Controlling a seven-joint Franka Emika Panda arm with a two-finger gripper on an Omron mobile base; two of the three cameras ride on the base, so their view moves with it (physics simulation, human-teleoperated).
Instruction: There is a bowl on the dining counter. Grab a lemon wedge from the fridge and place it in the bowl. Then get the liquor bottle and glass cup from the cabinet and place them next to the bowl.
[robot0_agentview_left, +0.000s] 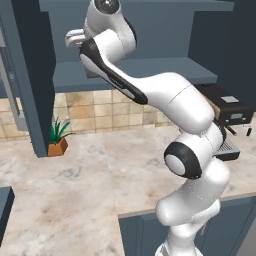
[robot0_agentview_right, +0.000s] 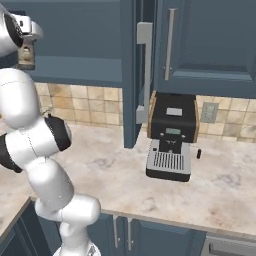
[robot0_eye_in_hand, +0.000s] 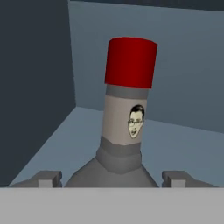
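Blue-grey cabinet walls and a flat shelf (robot0_eye_in_hand: 175, 140) of the dark blue wall cabinet (robot0_agentview_left: 30, 75) close in behind the small grey-brown glass liquor bottle (robot0_eye_in_hand: 124, 131) — rounded shoulders, narrow neck, red cap and a pale label with a small printed face. In the hand view the bottle stands upright on the shelf, near the cabinet's left inner wall and its back corner. The robot's hand (robot0_eye_in_hand: 111, 179) is spread wide: its two grey fingertips (robot0_eye_in_hand: 48, 178) stand one on each side of the bottle's shoulders, with the bottle between them; whether they touch the glass cannot be told.

From the left base view the white arm (robot0_agentview_left: 165, 100) reaches up into the open cabinet above the beige marbled stone tabletop (robot0_agentview_left: 75, 190). A small green plant in a terracotta pot (robot0_agentview_left: 58, 140) sits by the cabinet door — close to the tan tiled backsplash (robot0_agentview_right: 85, 105). A black coffee machine (robot0_agentview_right: 171, 135) with a metal drip tray stands on the tabletop to the right, under a closed cabinet door.
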